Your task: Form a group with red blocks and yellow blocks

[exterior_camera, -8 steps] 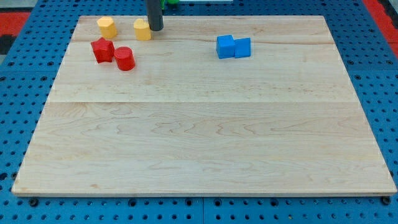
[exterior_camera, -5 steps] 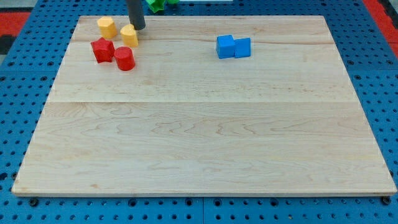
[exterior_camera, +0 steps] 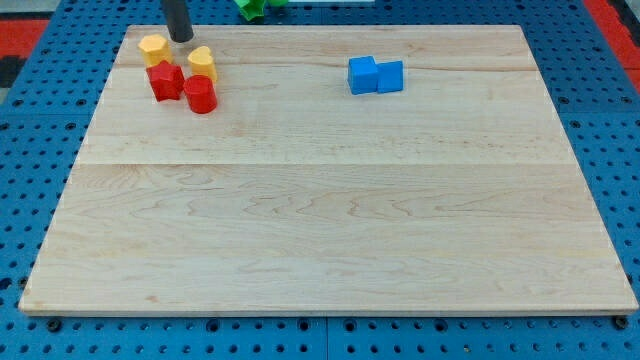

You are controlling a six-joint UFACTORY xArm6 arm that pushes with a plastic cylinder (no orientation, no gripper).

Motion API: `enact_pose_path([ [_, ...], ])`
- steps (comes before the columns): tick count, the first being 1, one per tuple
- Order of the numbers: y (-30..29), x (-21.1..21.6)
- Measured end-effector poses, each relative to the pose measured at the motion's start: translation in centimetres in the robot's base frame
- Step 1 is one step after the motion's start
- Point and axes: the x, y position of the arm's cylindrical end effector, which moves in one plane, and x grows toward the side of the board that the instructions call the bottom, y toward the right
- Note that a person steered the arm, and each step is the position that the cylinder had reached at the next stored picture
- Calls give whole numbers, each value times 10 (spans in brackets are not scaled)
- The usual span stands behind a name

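Near the board's top left corner, a red star-like block (exterior_camera: 165,80) and a red cylinder (exterior_camera: 200,95) sit side by side. A yellow block (exterior_camera: 153,49) touches the red star's top edge. A second yellow block (exterior_camera: 202,63) sits just above the red cylinder. My tip (exterior_camera: 181,38) is at the view's top, between the two yellow blocks and slightly above them, close to both.
Two blue blocks (exterior_camera: 375,75) sit together right of centre near the top of the wooden board (exterior_camera: 330,220). A green block (exterior_camera: 254,8) lies just off the board's top edge. Blue pegboard surrounds the board.
My tip has moved left along the top edge. The right yellow block has slid left and down towards the red cylinder, and the left yellow block has shifted left and down against the red star.
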Motion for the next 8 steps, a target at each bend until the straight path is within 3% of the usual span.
enact_pose_path([
  [1,-50,-14],
  [2,-96,4],
  [4,-4,20],
  [5,-70,44],
  [6,-72,92],
  [8,-8,100],
])
